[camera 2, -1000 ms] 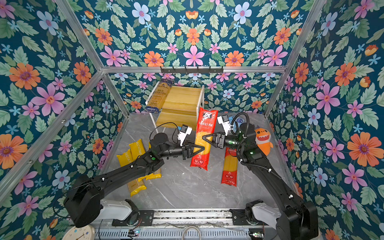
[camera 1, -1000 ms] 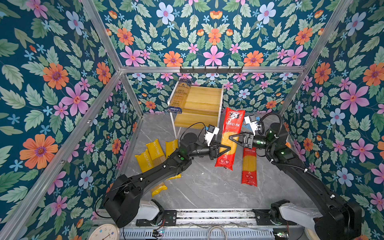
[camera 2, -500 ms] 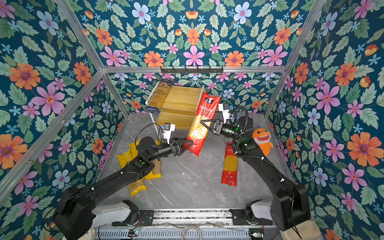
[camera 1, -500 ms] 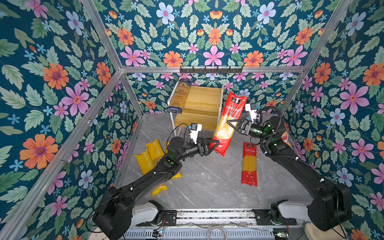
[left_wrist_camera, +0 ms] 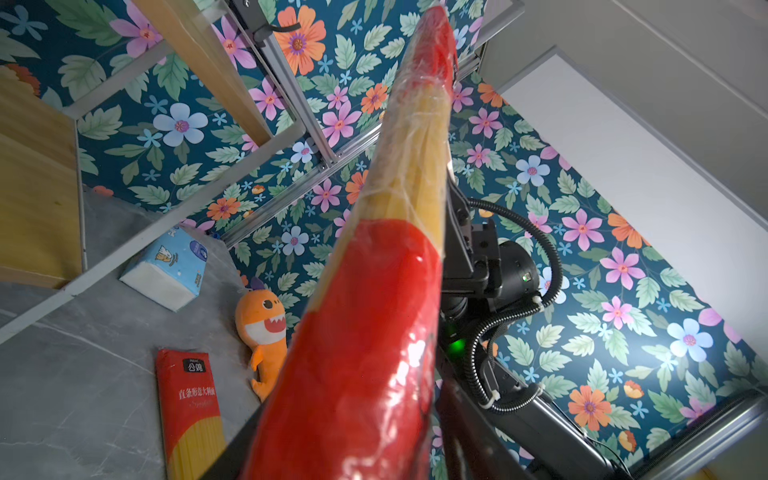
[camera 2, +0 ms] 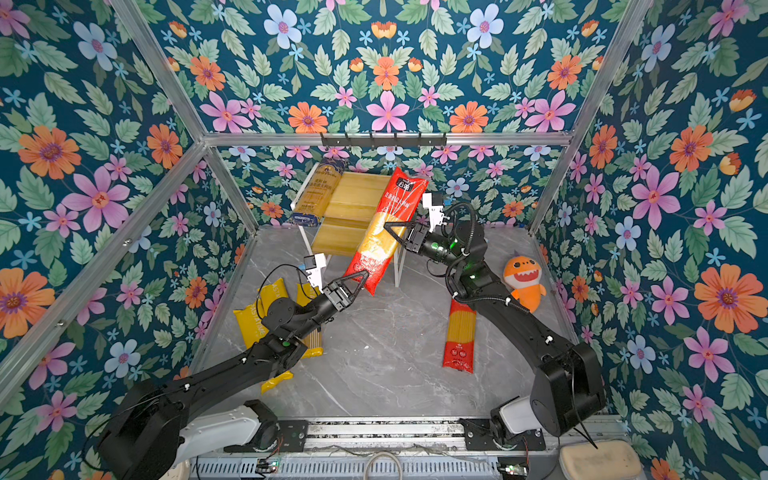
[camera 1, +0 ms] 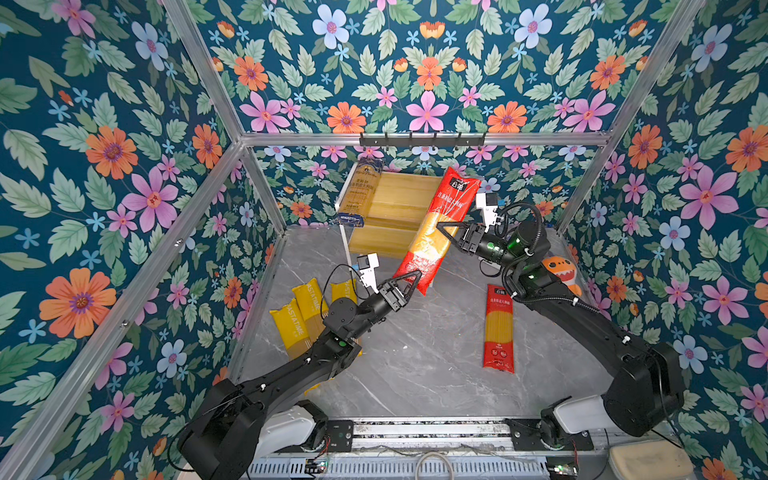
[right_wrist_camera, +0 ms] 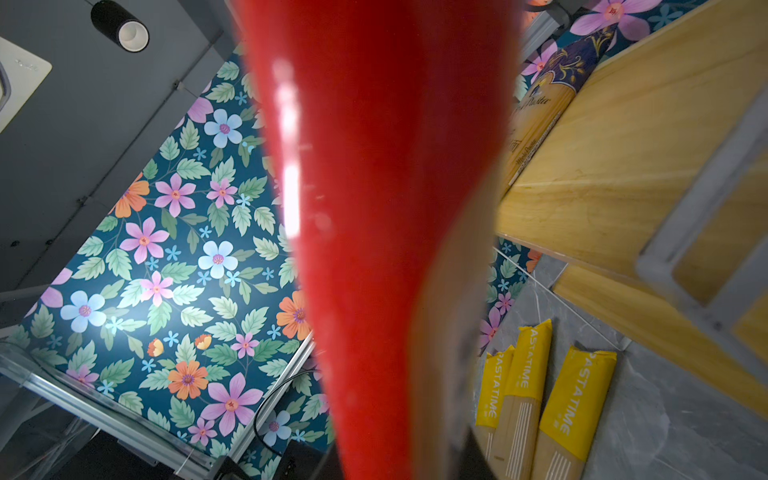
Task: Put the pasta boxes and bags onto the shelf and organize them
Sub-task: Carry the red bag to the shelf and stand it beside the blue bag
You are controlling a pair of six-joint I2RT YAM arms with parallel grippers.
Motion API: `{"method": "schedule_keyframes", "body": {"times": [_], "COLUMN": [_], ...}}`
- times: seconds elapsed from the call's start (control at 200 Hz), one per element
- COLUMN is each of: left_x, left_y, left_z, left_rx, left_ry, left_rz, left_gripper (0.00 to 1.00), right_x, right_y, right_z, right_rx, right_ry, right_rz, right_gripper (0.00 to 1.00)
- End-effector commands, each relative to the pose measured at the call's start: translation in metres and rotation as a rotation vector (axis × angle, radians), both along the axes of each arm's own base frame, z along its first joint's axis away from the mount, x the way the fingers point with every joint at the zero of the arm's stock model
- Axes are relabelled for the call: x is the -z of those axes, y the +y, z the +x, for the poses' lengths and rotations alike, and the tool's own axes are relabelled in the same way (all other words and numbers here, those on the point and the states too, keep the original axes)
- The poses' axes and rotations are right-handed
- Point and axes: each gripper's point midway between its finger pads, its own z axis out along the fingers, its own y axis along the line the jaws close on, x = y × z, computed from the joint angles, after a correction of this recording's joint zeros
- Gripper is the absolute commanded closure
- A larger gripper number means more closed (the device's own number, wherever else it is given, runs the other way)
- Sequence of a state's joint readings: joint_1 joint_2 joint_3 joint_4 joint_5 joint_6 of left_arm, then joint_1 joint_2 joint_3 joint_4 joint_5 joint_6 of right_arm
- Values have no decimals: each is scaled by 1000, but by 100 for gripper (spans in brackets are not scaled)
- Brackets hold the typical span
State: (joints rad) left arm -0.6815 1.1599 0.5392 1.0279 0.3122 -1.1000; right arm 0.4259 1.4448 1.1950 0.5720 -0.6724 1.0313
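One red pasta pack (camera 1: 424,253) had risen off the counter (camera 1: 415,353) to beside the shelf (camera 1: 399,195), ready for placing, pinched by the right gripper (camera 1: 451,235); the left gripper's (camera 1: 409,282) grip I couldn't tell.

Red pasta bag (camera 1: 428,243) — tilted, mid-air, before shelf (camera 1: 399,195)

**Glossy film, matt wood, polished stone**

The red pasta bag (camera 1: 426,253) held aloft is wrapped in glossy, crinkled plastic film, and bright highlights are seen on it in both wrist views. The yellow packs (camera 1: 291,328) are sealed in smoother, duller film. The shelf (camera 1: 407,195) is built of matt, grained yellowish wood on a white-painted metal frame. The floor (camera 1: 415,357) is finished as smooth grey marble. The orange toy (camera 1: 561,270) is made of soft plush. The cage bars (camera 1: 291,139) are of brushed aluminium.
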Motion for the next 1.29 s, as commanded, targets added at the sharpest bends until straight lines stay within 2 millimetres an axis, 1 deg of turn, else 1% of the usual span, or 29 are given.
{"method": "schedule_keyframes", "body": {"times": [0.0, 0.12, 0.24, 0.37, 0.53, 0.58, 0.695, 0.765, 0.875, 1.055, 1.185, 1.29], "left_x": [-17, -20, -26, -35, -45, -49, -58, -65, -71, -64, -63, -61], "left_y": [9, 9, 13, 21, 33, 39, 54, 61, 69, 89, 93, 91], "left_z": [2, 6, 10, 13, 24, 29, 43, 52, 67, 95, 107, 117], "left_rx": [-38, -56, -80, -125, -185, -210, -263, -285, -309, -372, -398, -407], "left_ry": [-24, -20, -13, -15, 4, 11, 28, 27, 39, 103, 140, 148], "left_rz": [-73, -80, -102, -125, -138, -148, -164, -172, -178, -190, -196, -193], "left_gripper": [49, 62, 76, 86, 97, 100, 100, 100, 100, 100, 100, 100], "right_x": [-39, -35, -30, -28, -27, -27, -21, -17, -12, -1, 8, 14], "right_y": [-2, 3, 3, 5, 4, 0, -11, -18, -26, -34, -36, -37], "right_z": [-3, 1, 7, 12, 14, 14, 16, 17, 16, 11, 8, 6], "right_rx": [18, 16, 31, 35, 45, 56, 88, 104, 124, 149, 159, 163], "right_ry": [-93, -68, -41, -30, -28, -29, -13, -1, 9, 20, 32, 38], "right_rz": [96, 88, 84, 80, 77, 73, 73, 77, 74, 51, 36, 27], "right_gripper": [91, 87, 76, 65, 54, 50, 43, 40, 36, 35, 35, 35]}}
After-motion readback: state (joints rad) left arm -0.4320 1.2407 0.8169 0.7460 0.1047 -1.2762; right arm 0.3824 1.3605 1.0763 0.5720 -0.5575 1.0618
